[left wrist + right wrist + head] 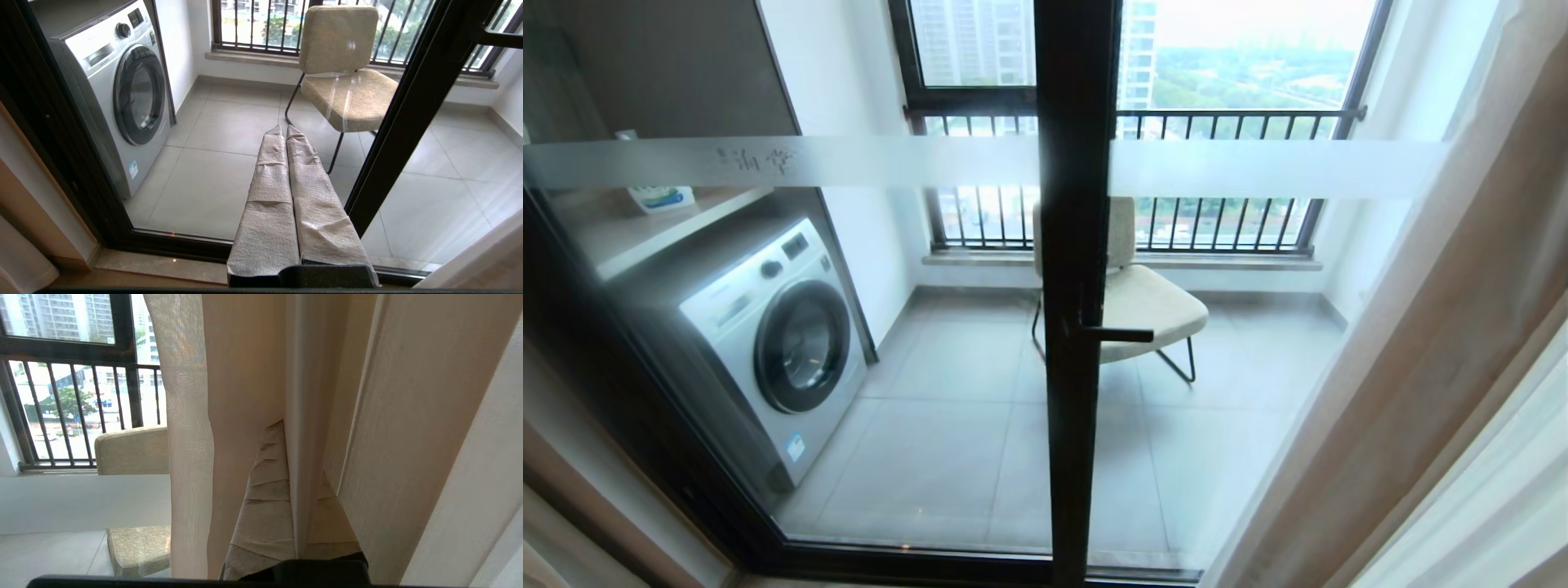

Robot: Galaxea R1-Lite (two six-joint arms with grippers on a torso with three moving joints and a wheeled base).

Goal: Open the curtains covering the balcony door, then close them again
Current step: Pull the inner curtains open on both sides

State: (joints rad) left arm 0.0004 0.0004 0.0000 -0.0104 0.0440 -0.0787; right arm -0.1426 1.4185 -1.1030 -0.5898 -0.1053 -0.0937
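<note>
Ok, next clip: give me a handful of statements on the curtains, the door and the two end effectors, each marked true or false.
1. The curtains are bunched at the right side, leaving most of the balcony door uncovered. True.
2. The right end effector is shut on a fold of curtain cloth. True.
3. The left end effector is gripping the curtain. False: it is shut on nothing, pointing at the glass with no cloth between its fingers.
4. A washing machine stands behind the glass on the left. True.
5. The chair on the balcony is tipped over. False: it stands upright on its legs.
</note>
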